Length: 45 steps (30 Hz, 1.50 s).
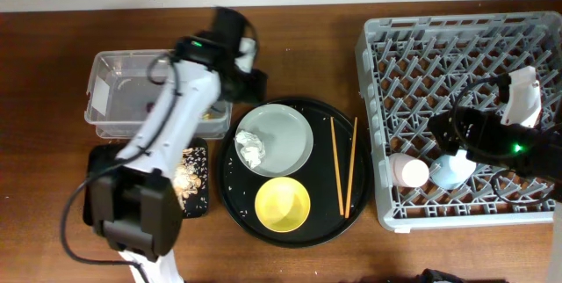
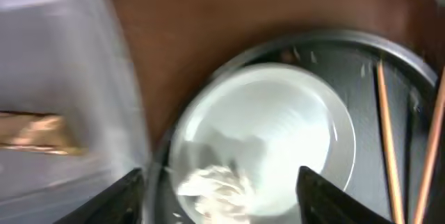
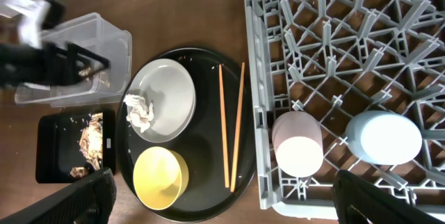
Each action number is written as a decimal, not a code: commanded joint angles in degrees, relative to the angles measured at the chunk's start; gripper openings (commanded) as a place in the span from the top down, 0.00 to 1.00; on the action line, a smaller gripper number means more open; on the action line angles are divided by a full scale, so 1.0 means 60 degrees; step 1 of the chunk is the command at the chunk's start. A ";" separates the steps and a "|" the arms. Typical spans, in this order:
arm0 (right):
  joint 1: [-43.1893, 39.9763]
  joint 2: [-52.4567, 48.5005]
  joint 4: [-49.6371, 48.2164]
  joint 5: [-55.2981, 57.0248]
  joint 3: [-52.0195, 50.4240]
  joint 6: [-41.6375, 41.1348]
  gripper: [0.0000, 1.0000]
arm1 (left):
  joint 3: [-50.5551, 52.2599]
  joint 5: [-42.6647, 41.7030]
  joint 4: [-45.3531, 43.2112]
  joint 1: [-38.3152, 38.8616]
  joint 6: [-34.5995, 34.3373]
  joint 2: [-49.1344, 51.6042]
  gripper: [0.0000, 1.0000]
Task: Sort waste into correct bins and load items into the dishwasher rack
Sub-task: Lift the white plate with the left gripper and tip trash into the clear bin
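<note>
- Shows the left gripper (image 2: 221,186) spread wide and holding nothing, poised over the upper-left part of the round black tray (image 1: 230,186).
- Places the crumpled white tissue (image 1: 252,148) on the grey-green plate (image 1: 285,129), in the tray's upper half and toward its left side, directly below the open jaws in the left wrist view.
- Looks, judging from that alignment, like the tissue pick, with the clear tub (image 1: 114,98) just off the tray's upper-left rim as the likely drop. Already holds a brown-gold wrapper (image 2: 38,133) there.
- Lower straight down, centring the jaws on the bulk of the tissue rather than on a loose corner.
- Stop just short of the plate, then close fully; expect soft paper to compress a lot before it grips.
- Avoid pressing on the plate's left rim, which could tip or slide it on the tray.
- Lift clear of the tray before swinging left, high enough to pass over the tub wall, and release only once inside it.
- Shows the right gripper (image 3: 229,200) also spread wide and empty, over the dishwasher rack (image 1: 457,54) to the right of the tray, above the pink cup (image 1: 409,171) and the light-blue cup (image 1: 452,171).
- Leave the yellow bowl (image 1: 282,204) in the tray's lower half and the chopsticks (image 1: 344,164) along its right side undisturbed.
</note>
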<state>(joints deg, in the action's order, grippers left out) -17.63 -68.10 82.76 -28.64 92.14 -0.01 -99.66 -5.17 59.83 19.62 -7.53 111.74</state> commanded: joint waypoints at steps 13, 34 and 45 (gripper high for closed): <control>0.0062 0.0011 0.0062 -0.0157 0.0069 0.0000 0.02 | 0.3985 0.1891 -0.2076 0.1351 -0.1384 -0.0178 0.64; 0.0062 0.0011 0.0040 -0.0120 0.0069 0.0000 0.02 | 0.1406 0.2823 -0.2371 -0.1424 -0.0441 -0.1060 0.34; 0.0066 0.0437 0.0062 -0.0601 0.0069 0.0215 0.02 | -0.0579 0.1279 0.1086 -0.1191 0.0765 -0.3712 0.13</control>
<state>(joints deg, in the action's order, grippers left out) -17.63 -67.90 83.15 -30.13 92.14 0.01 -99.92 3.95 63.16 10.66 -6.15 99.13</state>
